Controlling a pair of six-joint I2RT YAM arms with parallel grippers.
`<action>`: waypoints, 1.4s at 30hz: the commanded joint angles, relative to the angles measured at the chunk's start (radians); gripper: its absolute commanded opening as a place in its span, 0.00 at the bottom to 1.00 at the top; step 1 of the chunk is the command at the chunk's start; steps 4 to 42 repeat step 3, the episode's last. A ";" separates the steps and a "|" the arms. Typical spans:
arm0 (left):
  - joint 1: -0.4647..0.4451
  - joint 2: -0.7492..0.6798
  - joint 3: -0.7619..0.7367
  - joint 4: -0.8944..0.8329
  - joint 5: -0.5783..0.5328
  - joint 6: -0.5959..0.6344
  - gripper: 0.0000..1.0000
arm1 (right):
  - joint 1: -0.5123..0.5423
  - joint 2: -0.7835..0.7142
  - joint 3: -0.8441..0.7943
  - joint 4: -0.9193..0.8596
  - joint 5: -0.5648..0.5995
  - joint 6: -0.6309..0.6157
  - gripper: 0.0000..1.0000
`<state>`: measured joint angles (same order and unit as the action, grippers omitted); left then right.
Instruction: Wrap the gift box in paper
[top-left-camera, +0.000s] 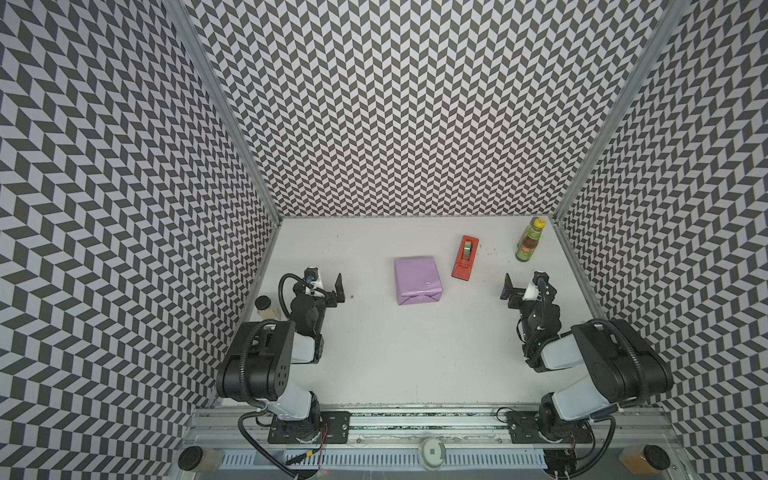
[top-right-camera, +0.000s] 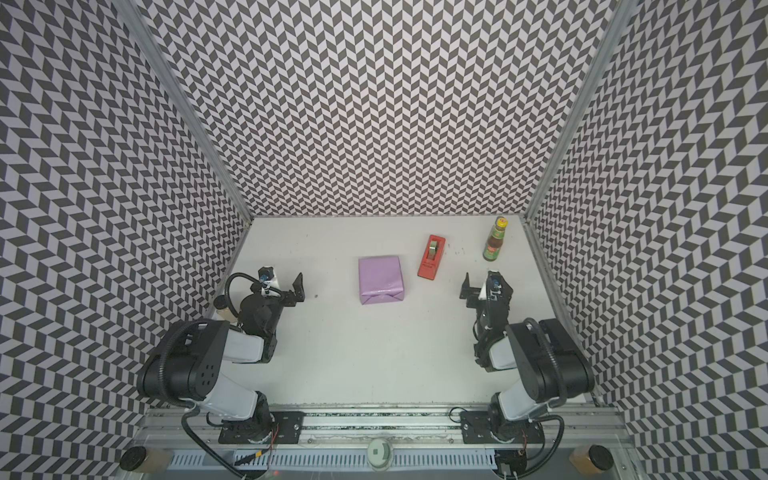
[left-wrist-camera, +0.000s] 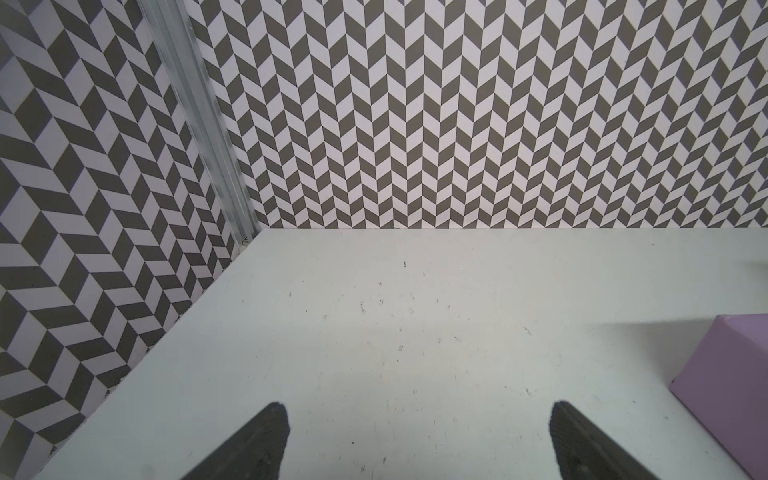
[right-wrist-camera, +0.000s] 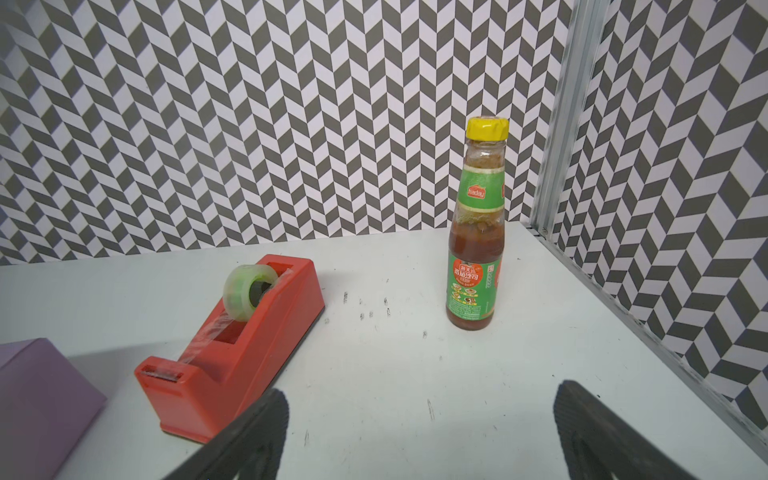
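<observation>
The lilac paper (top-left-camera: 417, 279) (top-right-camera: 380, 279) is folded tight into a squarish parcel at mid-table, with folded flaps on its near side. The gift box is hidden under the paper. A corner of the parcel shows in the left wrist view (left-wrist-camera: 727, 386) and in the right wrist view (right-wrist-camera: 37, 399). My left gripper (top-left-camera: 340, 289) (top-right-camera: 298, 286) (left-wrist-camera: 419, 409) hovers well to the parcel's left, open and empty. My right gripper (top-left-camera: 508, 286) (top-right-camera: 465, 286) (right-wrist-camera: 419, 399) stands open and empty to its right, apart from it.
A red tape dispenser (top-left-camera: 465, 257) (right-wrist-camera: 232, 345) lies just right of the parcel. A sauce bottle (top-left-camera: 528, 240) (right-wrist-camera: 476, 249) stands upright in the back right corner. A small jar (top-left-camera: 264, 306) sits by the left wall. Patterned walls close three sides.
</observation>
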<state>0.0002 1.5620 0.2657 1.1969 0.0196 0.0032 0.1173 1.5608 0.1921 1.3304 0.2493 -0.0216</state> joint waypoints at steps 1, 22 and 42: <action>0.001 -0.006 -0.002 0.042 0.013 0.006 1.00 | -0.019 0.014 0.017 0.057 -0.019 0.002 0.99; 0.001 -0.010 0.001 0.029 0.013 0.006 1.00 | -0.017 0.008 -0.007 0.092 -0.034 -0.010 0.99; 0.001 -0.010 0.001 0.029 0.013 0.006 1.00 | -0.017 0.008 -0.007 0.092 -0.034 -0.010 0.99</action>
